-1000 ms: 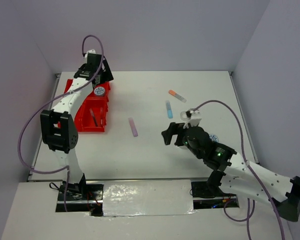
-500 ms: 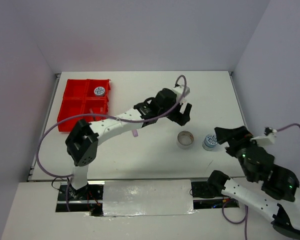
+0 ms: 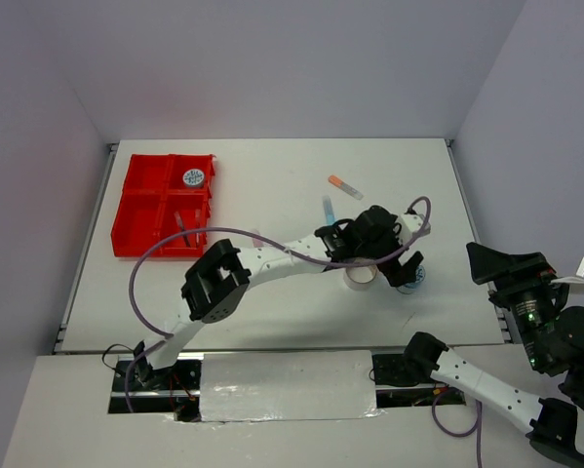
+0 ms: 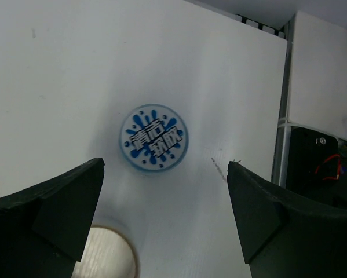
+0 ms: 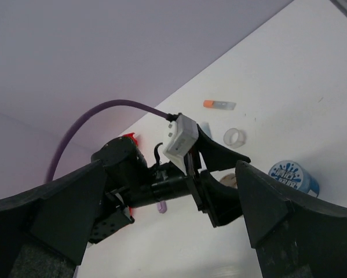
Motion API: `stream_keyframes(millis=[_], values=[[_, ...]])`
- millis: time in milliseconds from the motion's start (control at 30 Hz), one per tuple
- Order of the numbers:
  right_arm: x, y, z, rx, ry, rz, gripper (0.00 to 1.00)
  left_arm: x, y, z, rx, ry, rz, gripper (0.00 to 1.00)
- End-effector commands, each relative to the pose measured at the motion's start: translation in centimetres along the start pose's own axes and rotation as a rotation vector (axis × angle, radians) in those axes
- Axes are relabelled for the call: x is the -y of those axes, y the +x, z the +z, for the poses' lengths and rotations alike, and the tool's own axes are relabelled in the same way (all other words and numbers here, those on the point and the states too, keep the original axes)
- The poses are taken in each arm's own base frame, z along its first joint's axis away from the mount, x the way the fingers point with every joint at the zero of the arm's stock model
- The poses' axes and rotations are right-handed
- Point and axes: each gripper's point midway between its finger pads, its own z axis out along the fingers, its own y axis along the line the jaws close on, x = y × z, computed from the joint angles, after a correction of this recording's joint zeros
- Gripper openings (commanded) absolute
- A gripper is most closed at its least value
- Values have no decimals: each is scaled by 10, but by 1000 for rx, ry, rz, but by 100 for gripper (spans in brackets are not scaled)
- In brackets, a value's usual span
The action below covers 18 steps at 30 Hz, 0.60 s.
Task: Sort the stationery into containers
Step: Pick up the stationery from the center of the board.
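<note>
1. The left pincer (image 3: 405, 270) stands wide open with nothing between its fingers (image 4: 51, 214). Its arm is stretched across the table toward the right side.
2. A round blue-lidded tub (image 4: 153, 139) sits upright on the table under the left pincer's gap. It is about midway between the two fingers, just ahead of their tips, and touches neither.
3. A tape roll (image 3: 362, 276) lies flat just beside the left pincer, on the side away from the tub. In the left wrist view it shows back toward the wrist, close by the inner edge of one finger.
4. The right pincer (image 3: 491, 263) hangs raised by the right edge of the table, well apart from the tub. Its fingers (image 5: 57, 214) are spread wide and hold nothing. In its wrist view the tub lies in front of the finger on the right of the picture, and the left pincer fills the gap between the two.
5. Beyond the left pincer, toward the far edge, lie a clear tape roll (image 5: 234, 136), an orange-capped marker (image 3: 345, 186) and a light-blue marker (image 3: 328, 209). None of them touches the pincer.
6. A purple marker (image 5: 161, 207) lies on the table beside the left forearm, behind the pincer.
7. The red tray (image 3: 140, 180) is at the far left, well apart from both pincers. A second tub (image 3: 193, 177) stands in its far right compartment, and a thin pen (image 3: 181, 226) lies in the near right one.
</note>
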Motion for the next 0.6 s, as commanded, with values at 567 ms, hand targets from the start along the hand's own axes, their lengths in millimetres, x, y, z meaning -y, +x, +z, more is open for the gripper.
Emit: stream_keyframes(millis=[567], values=[[-24, 25, 7, -63, -128, -124, 100, -13, 15, 70, 6, -126, 274, 99]])
